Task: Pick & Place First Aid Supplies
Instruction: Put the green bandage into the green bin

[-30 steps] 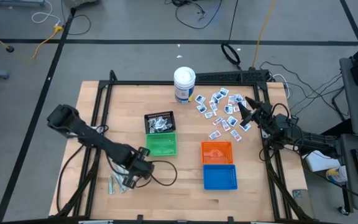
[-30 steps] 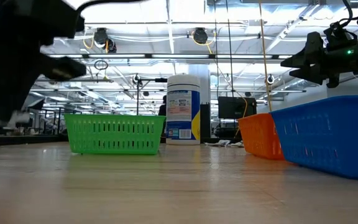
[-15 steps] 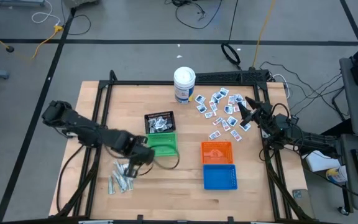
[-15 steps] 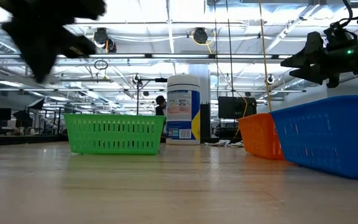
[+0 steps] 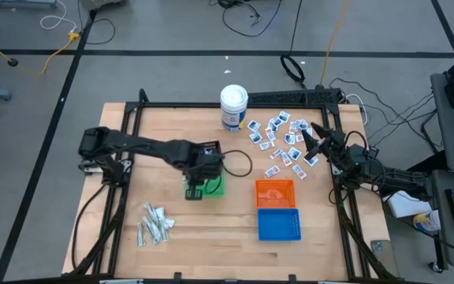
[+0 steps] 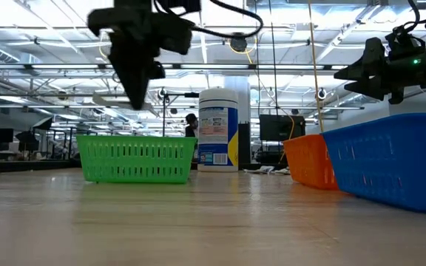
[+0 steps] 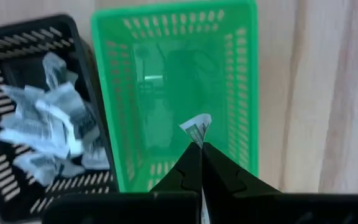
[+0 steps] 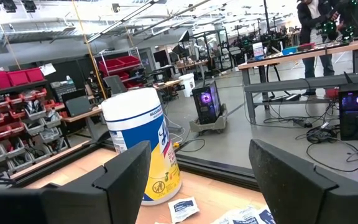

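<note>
Left gripper point(image 7: 199, 147) hangs over the green basket point(image 7: 241, 93), jaws clenched on 1 thin packet point(image 7: 197, 128). Risk: release off-centre and it flutters into the neighbouring black basket point(image 7: 86, 43) or onto the bench point(image 5: 235, 229). Right gripper point(image 5: 307, 142), jaws spread wide, waits over the scattered square packets point(image 5: 278, 142).

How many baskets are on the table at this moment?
4. The black basket sits behind the green basket, both partly covered by the left arm in the high view. The orange basket sits right of them, with the blue basket in front of it.
</note>
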{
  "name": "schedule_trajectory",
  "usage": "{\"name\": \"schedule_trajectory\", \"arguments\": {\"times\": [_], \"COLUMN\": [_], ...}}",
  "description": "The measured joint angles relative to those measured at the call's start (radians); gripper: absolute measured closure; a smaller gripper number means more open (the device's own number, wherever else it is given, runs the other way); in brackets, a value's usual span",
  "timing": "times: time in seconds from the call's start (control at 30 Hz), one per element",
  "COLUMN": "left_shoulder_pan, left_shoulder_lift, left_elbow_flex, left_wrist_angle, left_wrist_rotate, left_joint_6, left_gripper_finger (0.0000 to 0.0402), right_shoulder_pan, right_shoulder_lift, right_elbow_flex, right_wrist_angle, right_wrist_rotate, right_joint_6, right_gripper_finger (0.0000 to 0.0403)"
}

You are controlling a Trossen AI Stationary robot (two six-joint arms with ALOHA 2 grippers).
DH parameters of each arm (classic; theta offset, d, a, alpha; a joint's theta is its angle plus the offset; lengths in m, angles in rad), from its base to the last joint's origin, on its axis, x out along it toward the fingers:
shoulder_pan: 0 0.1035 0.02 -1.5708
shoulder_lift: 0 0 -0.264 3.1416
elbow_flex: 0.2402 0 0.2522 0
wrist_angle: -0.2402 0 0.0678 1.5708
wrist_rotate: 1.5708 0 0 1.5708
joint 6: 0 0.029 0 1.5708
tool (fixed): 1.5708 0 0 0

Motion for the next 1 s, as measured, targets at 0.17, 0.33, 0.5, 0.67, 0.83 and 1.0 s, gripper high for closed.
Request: {"name": "schedule_trajectory", "arguments": {"times": [0.17, 0.33, 0.5, 0.67, 0.83, 1.0], "left_shoulder_pan": [0.024, 0.025, 0.025, 0.026, 0.032, 0.052], "left_shoulder_lift": [0.088, 0.176, 0.222, 0.223, 0.214, 0.206], "left_elbow_flex": [0.016, 0.015, 0.015, 0.015, 0.015, 0.015], "left_wrist_angle": [0.030, 0.075, 0.098, 0.104, 0.103, 0.097], "left_wrist_rotate": [-0.006, -0.007, -0.006, -0.007, -0.009, -0.003], "left_joint_6": [0.001, 0.001, -0.027, -0.051, -0.097, -0.205], "left_gripper_finger": [0.0401, 0.0401, 0.0391, 0.0363, 0.0304, 0.0238], "right_shoulder_pan": [0.000, 0.000, 0.000, 0.000, 0.000, 0.000], "right_shoulder_lift": [0.000, 0.000, 0.000, 0.000, 0.000, 0.000], "right_elbow_flex": [0.000, 0.000, 0.000, 0.000, 0.000, 0.000], "right_wrist_angle": [0.000, 0.000, 0.000, 0.000, 0.000, 0.000], "right_wrist_rotate": [0.000, 0.000, 0.000, 0.000, 0.000, 0.000], "right_joint_6": [0.000, 0.000, 0.000, 0.000, 0.000, 0.000], "right_gripper_finger": [0.0135, 0.0135, 0.0135, 0.0135, 0.0135, 0.0135]}}
